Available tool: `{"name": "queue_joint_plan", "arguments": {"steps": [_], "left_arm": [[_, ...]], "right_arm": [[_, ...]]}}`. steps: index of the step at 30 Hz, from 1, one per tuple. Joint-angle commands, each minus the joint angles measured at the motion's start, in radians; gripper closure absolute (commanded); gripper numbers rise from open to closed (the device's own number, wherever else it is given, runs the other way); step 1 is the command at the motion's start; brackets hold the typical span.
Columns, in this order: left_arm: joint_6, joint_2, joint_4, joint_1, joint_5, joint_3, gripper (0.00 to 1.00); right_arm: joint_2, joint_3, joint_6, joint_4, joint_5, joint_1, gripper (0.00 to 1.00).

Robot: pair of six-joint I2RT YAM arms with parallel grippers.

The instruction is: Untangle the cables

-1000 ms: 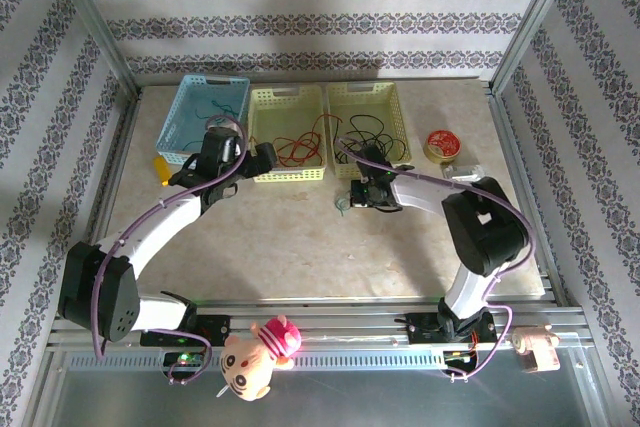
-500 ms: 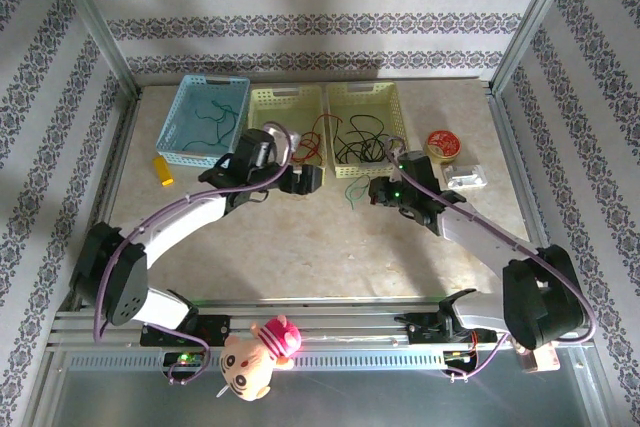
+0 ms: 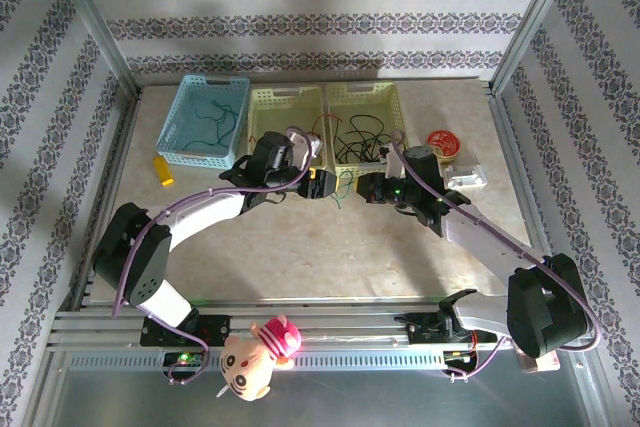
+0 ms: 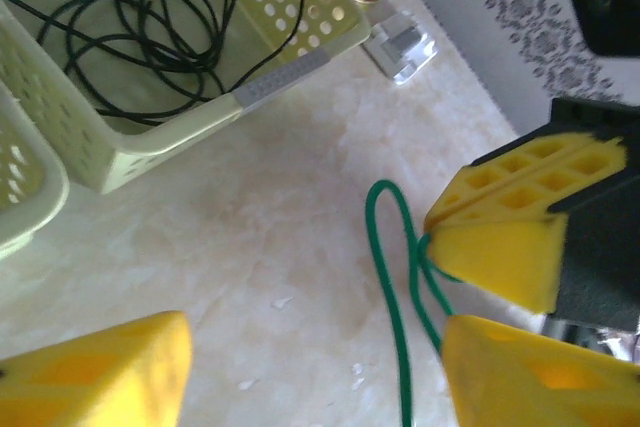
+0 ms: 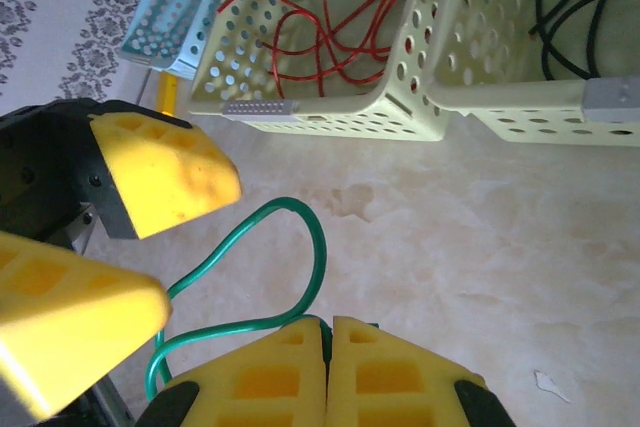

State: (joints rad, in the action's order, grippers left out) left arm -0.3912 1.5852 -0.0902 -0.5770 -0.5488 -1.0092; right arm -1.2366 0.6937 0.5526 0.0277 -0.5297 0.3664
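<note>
A green cable [image 5: 318, 237] loops over the table between the two grippers [image 3: 345, 190]. My right gripper [image 5: 328, 332] is shut on it, the strand pinched between its yellow fingers; from above, this gripper [image 3: 367, 190] sits just in front of the right basket. My left gripper [image 4: 315, 372] is open and faces it at close range [image 3: 320, 185]. The green cable [image 4: 385, 247] runs down between the left gripper's fingers, close to one of them. Red cables [image 5: 330, 37] lie in the middle basket, black cables [image 4: 130, 37] in the right one, and more green cables [image 3: 205, 117] in the blue basket.
Three baskets stand in a row at the back: blue [image 3: 180, 112], yellow-green middle [image 3: 268, 175] and yellow-green right [image 3: 393, 97]. A round red spool [image 3: 441, 142] and a small white part [image 3: 466, 179] lie at the right. A yellow block [image 3: 161, 169] lies at the left.
The left gripper has swung right, away from the middle basket, up to the green cable. The right gripper has risen with the cable, so the two now nearly meet.
</note>
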Motion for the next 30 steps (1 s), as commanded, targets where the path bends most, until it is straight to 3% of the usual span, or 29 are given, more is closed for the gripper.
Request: {"name": "queue_joint_plan", "arguments": {"steps": [1, 9, 13, 18, 21, 27, 29, 30], "left_arm": [[-0.032, 0.022, -0.091, -0.007, -0.062, -0.025, 0.43], [-0.065, 0.047, -0.110, -0.007, -0.079, -0.005, 0.70], [-0.074, 0.041, -0.117, -0.007, -0.041, 0.011, 0.99], [-0.034, -0.038, -0.033, -0.007, 0.231, 0.034, 1.00], [-0.007, -0.114, -0.046, -0.003, 0.325, 0.074, 1.00], [0.014, -0.206, -0.049, 0.016, 0.308, 0.105, 1.00], [0.004, -0.213, -0.058, 0.017, 0.280, 0.107, 1.00], [-0.009, -0.214, -0.064, 0.018, 0.276, 0.107, 1.00]], "right_arm": [[0.028, 0.030, 0.013, 0.032, -0.036, 0.003, 1.00], [0.046, 0.032, 0.016, 0.035, -0.008, 0.000, 1.00], [0.059, 0.024, 0.018, 0.029, 0.035, -0.004, 1.00], [0.109, -0.010, 0.022, -0.016, 0.223, -0.024, 1.00], [0.137, -0.033, 0.035, -0.047, 0.319, -0.049, 1.00], [0.145, -0.044, 0.040, -0.065, 0.333, -0.076, 0.99], [0.132, -0.036, 0.041, -0.044, 0.286, -0.075, 0.94], [0.124, -0.029, 0.043, -0.036, 0.265, -0.073, 0.85]]}}
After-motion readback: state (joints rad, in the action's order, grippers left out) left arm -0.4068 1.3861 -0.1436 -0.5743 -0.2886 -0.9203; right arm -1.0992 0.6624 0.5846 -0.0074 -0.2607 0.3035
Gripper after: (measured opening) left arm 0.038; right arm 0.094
